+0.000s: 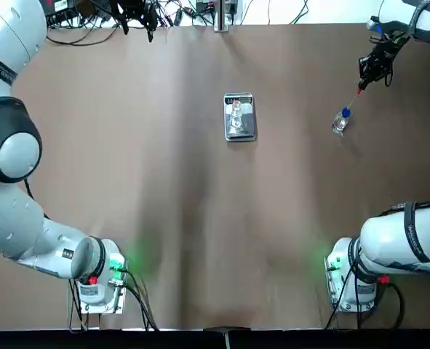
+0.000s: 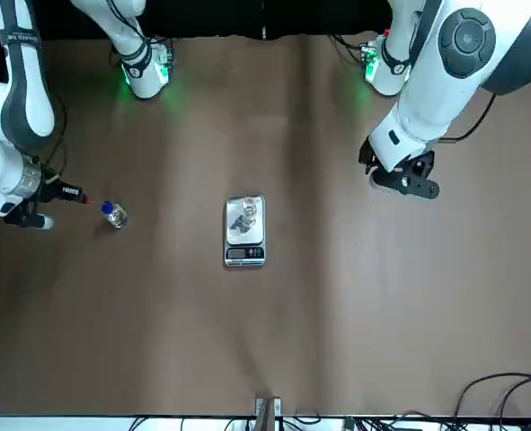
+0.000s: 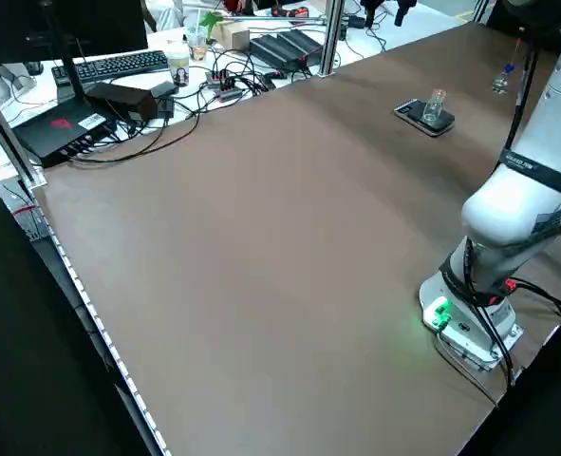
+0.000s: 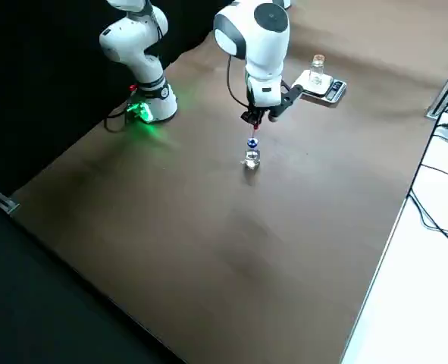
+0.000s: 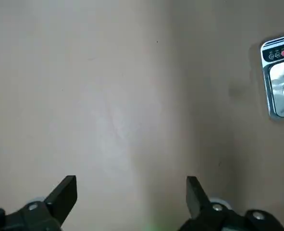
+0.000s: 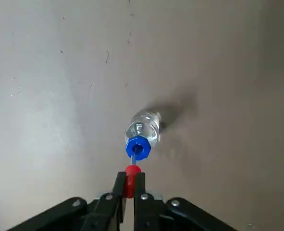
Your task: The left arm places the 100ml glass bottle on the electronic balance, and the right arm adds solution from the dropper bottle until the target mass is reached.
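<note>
The bench (image 1: 287, 182) is taken in order from its left edge to its right. Near the far left corner, the left gripper (image 5: 131, 183) is held raised over the bench, its fingers spread wide with nothing between them.

Right of it, about midway between the side edges and nearer the far edge, the electronic balance (image 1: 241, 134) is laid with its long axis running from near edge to far, display strip (image 2: 245, 254) at the far end. On its plate the 100ml glass bottle (image 4: 317, 70) is stood upright.

Toward the far right corner, the dropper bottle (image 6: 144, 126) is stood on the bench, well apart from the balance. Above it the right gripper (image 6: 130, 177) is closed on the red bulb (image 6: 133, 169); a length of stem (image 6: 133, 160) is exposed above the blue collar (image 6: 138, 147). Whether the tip is clear of the neck cannot be told.

The next move is judged to be a carry leftward: the glass bottle lies to the left of the right gripper. Which gripper is nearer to it cannot be told.

Counted: one balance, one glass bottle, one dropper bottle, two grippers.
</note>
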